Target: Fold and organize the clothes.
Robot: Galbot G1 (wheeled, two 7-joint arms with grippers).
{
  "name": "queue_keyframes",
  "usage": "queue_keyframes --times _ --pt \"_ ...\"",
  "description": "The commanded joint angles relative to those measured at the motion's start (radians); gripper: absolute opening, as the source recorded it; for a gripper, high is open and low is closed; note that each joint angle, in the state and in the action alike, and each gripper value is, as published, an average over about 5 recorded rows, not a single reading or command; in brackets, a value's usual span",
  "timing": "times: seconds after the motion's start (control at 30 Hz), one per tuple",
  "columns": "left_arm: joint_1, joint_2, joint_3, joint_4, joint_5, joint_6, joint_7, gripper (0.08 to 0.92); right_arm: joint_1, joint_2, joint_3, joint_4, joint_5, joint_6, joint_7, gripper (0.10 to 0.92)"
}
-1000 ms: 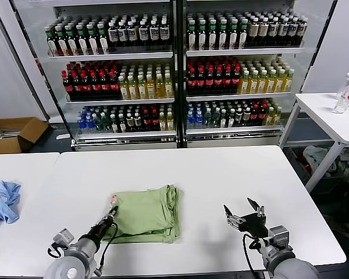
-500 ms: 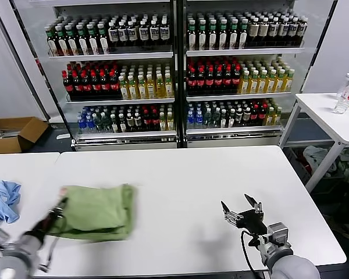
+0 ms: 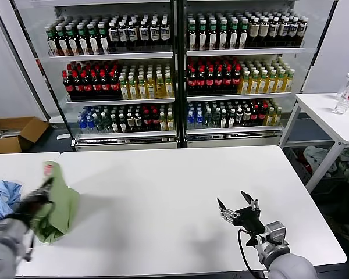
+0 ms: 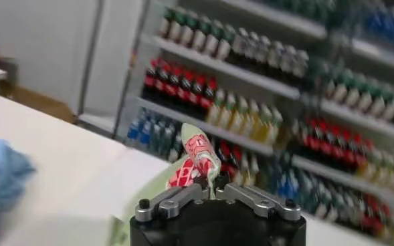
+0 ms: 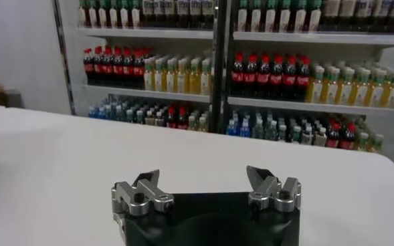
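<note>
The light green folded shirt (image 3: pixel 58 200) hangs bunched at the left end of the white table (image 3: pixel 180 192), its red-pink printed corner (image 3: pixel 47 168) sticking up. My left gripper (image 3: pixel 42 192) is shut on that corner and holds the shirt lifted. In the left wrist view the printed cloth (image 4: pixel 195 157) stands pinched between the closed jaws of the left gripper (image 4: pixel 214 184). My right gripper (image 3: pixel 237 208) hovers open over the table's right front part, nothing between its fingers; in the right wrist view the right gripper (image 5: pixel 206 186) shows only bare tabletop.
A light blue cloth (image 3: pixel 1 196) lies on the neighbouring table at the far left, just beside the shirt. A drinks cooler (image 3: pixel 174 70) full of bottles stands behind the table. A side table (image 3: pixel 331 116) with bottles is at the right, a cardboard box (image 3: pixel 14 132) on the floor at left.
My left gripper has dragged the shirt from the table's middle-left to its left end and lifted it, so it now hangs bunched. The right gripper has drifted slightly left.
</note>
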Motion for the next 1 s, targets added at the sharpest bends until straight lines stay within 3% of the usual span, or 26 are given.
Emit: queue_keyframes --times 0.03,0.27,0.47,0.6,0.77,1.0 --pt "-0.186 -0.092 0.663 0.124 0.520 -0.007 0.002 0.102 0.001 0.008 0.023 0.013 -0.016 0.013 -0.002 0.823" --pt "-0.294 -0.204 0.810 0.175 0.522 -0.005 0.001 0.102 -0.029 0.019 0.059 0.026 -0.030 0.008 -0.002 0.823" --pt "-0.306 -0.231 0.828 0.245 0.582 -0.140 0.055 0.159 0.001 0.033 0.031 0.003 -0.026 -0.002 -0.002 0.823" --pt "-0.241 -0.217 0.747 0.151 0.549 -0.177 0.059 0.268 0.089 0.054 -0.034 -0.042 0.019 -0.021 0.007 0.823" --pt "-0.131 -0.145 0.550 0.001 0.476 -0.230 0.001 0.415 0.255 0.142 -0.224 -0.131 0.077 -0.071 0.049 0.823" --pt "0.059 -0.061 0.242 -0.033 0.389 -0.300 -0.021 0.615 0.438 0.354 -0.510 -0.351 0.076 -0.112 0.109 0.823"
